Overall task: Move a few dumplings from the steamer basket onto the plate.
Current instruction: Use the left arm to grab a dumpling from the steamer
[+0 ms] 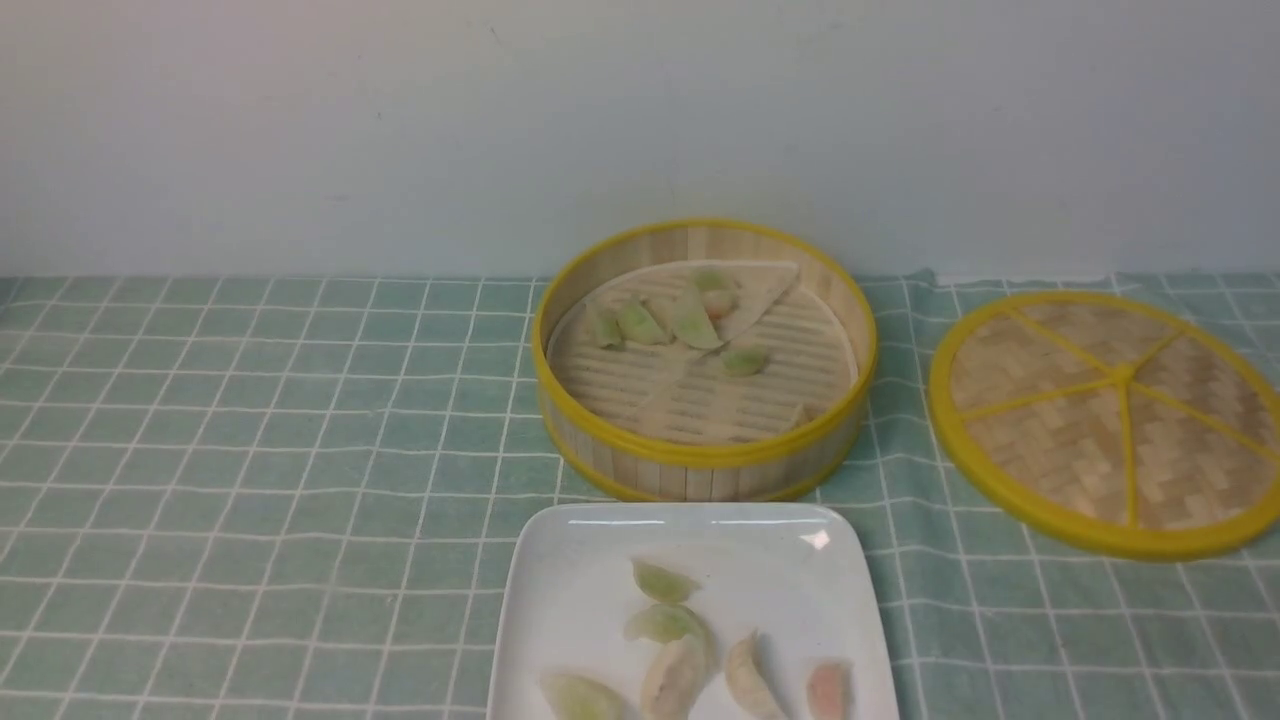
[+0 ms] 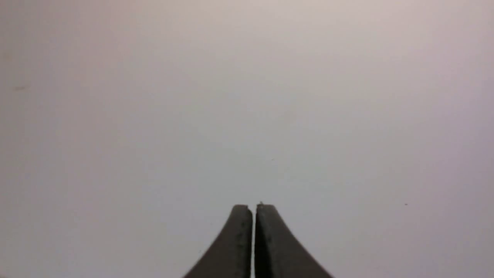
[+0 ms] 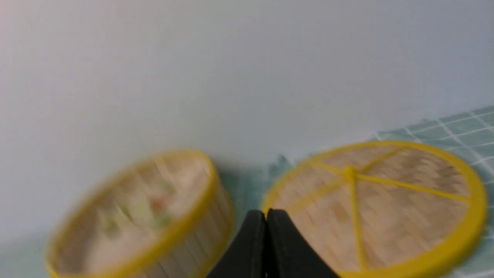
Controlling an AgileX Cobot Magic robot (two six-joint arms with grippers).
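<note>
About five dumplings (image 1: 693,325) lie in the steamer basket (image 1: 700,455), clustered on the far half of its slatted floor, some resting on the folded paper liner (image 1: 770,285). Six more (image 1: 662,582) lie on the plate (image 1: 570,600), which sits just in front of the basket on the checked tablecloth (image 1: 250,450). The woven lid (image 1: 1110,420) lies flat to the basket's right, apart from it. Judged by appearance, each dumpling is light, soft and slightly glossy, with a thin translucent skin that is likely to tear or stick to the liner if pinched hard. The thicker middle of the crescent body appears the safest place to take hold, gripped across its short width with light pressure; the thin pleated edge looks prone to ripping. Dumplings lying against one another may lift together. Neither arm appears in the front view. The left gripper (image 2: 254,208) has its fingers drawn together with only a hairline slit between them and nothing held; its camera faces a blank pale surface, so its position cannot be determined. The right gripper (image 3: 266,212) likewise has its fingers pressed together and empty, pointing between basket and lid. The right wrist view is smeared, so basket contents are unreadable there. The frame edge cuts off the plate's near portion and its lowest dumplings.
</note>
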